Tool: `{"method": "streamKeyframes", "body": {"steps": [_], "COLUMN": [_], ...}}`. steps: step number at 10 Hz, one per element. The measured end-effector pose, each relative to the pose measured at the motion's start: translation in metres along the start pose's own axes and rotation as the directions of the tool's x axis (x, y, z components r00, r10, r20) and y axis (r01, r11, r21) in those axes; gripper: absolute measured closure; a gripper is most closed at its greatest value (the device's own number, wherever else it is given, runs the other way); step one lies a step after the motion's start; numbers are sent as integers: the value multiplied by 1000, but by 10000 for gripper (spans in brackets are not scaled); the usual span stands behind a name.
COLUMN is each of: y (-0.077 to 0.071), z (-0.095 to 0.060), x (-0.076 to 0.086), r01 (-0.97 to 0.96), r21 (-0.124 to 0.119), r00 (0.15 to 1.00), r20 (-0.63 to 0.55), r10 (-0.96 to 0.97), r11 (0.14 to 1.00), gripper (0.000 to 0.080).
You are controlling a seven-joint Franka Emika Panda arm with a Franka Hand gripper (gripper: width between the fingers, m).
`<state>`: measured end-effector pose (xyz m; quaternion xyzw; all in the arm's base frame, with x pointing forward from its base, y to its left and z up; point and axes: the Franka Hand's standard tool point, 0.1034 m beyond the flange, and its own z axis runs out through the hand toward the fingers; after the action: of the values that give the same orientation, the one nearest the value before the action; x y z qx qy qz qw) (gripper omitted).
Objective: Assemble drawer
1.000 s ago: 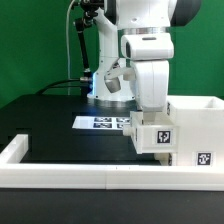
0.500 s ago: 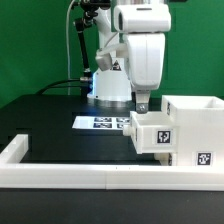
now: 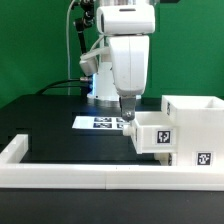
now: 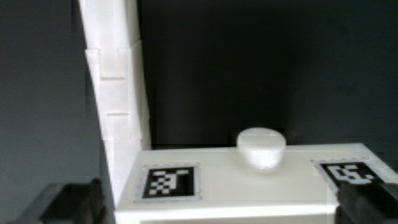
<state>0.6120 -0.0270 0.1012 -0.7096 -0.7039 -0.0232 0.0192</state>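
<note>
My tool hangs over the black counter, just above the front corner of the drawer assembly on the exterior view's right. In the wrist view I see my two dark fingertips, one at each lower corner, well apart and with nothing between them, so the tool is spread wide and holds nothing.

I count one white open-topped drawer box, standing against the low white rail that runs along the counter's near edge and turns up at the exterior view's left end. One smaller white drawer sits pushed partway into the box's side, jutting toward the exterior view's left. From outside I see two black-and-white tags face-on: one on the drawer's face and one lower on the box.

The wrist view shows the drawer front from above, carrying one rounded white knob with two tags flanking it, one on either side. A white notched wall runs away from that face.

One marker board lies flat on the counter behind my tool, partly hidden by it.
</note>
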Motion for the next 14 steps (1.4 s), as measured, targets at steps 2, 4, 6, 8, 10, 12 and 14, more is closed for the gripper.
{"method": "streamKeyframes", "body": {"steps": [2,4,6,8,10,12,14], "y": [0,-6,-9,-12,-13,-14,-15], "z": [1,11,20,29,38,41,42], "x": [-1,-15,-17,-4,8,9,8], "r01": [0,15,25,47,87,72,71], "r21": [2,9,14,26,22,9,10], "r00": [1000,994,989,985,983,986,986], "r20": [0,-107,-149,-165,-164,-150,-151], "r10": [0,-14,-23,-42,-82,-70,-69], "r11": [1000,1000,1000,999,996,997,997], "gripper": [151,151,151,151,151,151,151]}}
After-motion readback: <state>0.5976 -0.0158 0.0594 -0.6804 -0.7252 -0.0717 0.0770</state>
